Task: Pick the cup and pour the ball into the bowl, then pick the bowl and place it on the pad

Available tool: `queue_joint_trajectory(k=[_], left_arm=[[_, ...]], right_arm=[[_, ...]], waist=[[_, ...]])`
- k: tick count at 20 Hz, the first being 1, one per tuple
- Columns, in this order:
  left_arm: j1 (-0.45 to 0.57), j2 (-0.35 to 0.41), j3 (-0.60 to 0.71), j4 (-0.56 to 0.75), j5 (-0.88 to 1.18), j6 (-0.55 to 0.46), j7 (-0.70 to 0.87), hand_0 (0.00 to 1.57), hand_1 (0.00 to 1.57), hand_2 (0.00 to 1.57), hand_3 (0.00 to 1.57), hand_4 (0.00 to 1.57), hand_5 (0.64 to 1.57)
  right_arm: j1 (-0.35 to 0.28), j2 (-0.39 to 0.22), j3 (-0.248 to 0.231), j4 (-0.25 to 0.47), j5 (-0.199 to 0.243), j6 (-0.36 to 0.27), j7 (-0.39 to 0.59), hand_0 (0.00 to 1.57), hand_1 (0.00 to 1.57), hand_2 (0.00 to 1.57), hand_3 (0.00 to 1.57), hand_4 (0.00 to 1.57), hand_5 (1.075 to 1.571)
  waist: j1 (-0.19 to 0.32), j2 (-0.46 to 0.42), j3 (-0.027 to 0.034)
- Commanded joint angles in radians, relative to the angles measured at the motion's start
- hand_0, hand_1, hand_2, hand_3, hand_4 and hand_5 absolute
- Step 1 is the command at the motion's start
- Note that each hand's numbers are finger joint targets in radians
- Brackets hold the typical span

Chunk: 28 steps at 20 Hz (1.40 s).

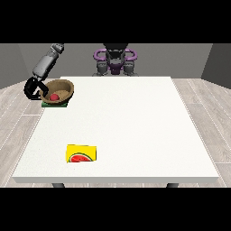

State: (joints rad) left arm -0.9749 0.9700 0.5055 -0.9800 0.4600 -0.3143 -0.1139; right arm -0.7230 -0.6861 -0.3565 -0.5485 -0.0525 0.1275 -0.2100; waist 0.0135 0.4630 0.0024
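A brown wooden bowl (59, 90) rests tilted on a dark green pad (55, 104) at the table's far left corner. A red ball (54, 97) lies inside it. The black hand at the view's left (32, 88) has its fingers curled round the bowl's left rim, with its grey forearm rising behind. A yellow cup (81, 153) with a watermelon picture lies near the table's front left, away from the hand. No hand shows at the view's right.
The white table (135, 126) stretches wide to the right of the bowl and the cup. The robot's torso (114, 61) stands behind the far edge. The bowl and pad sit close to the table's left edge.
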Motion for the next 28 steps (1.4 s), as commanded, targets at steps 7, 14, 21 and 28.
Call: queue_joint_trajectory(k=[7,14,21,28], left_arm=[[0.032,-0.007,-0.024,0.045,-0.001,0.003,0.035,0.00,0.00,0.00,0.00,0.00,1.534],[0.040,-0.006,-0.019,0.037,0.010,-0.009,0.003,0.00,0.00,0.00,0.00,0.00,1.526],[0.044,0.024,0.016,0.022,0.031,-0.007,-0.017,0.00,0.00,0.00,0.00,0.00,1.526],[0.080,0.039,0.038,-0.060,0.065,0.011,0.019,0.00,0.00,0.00,0.00,0.00,1.516]], right_arm=[[-0.055,-0.044,0.034,0.017,0.025,0.055,0.103,1.57,1.57,1.57,0.90,1.24,1.568],[-0.017,0.038,0.055,0.030,0.047,0.017,0.033,1.57,1.57,1.57,1.19,1.19,1.570],[-0.028,0.020,-0.042,0.128,-0.060,0.107,0.093,1.57,1.57,1.57,1.40,1.02,1.568],[-0.031,-0.112,-0.115,0.181,-0.072,0.018,0.049,0.74,0.74,0.69,1.05,0.00,1.538]], waist=[[-0.013,-0.107,-0.0028],[-0.007,-0.072,-0.0014],[-0.011,-0.028,-0.0008],[0.012,0.005,-0.0005]])
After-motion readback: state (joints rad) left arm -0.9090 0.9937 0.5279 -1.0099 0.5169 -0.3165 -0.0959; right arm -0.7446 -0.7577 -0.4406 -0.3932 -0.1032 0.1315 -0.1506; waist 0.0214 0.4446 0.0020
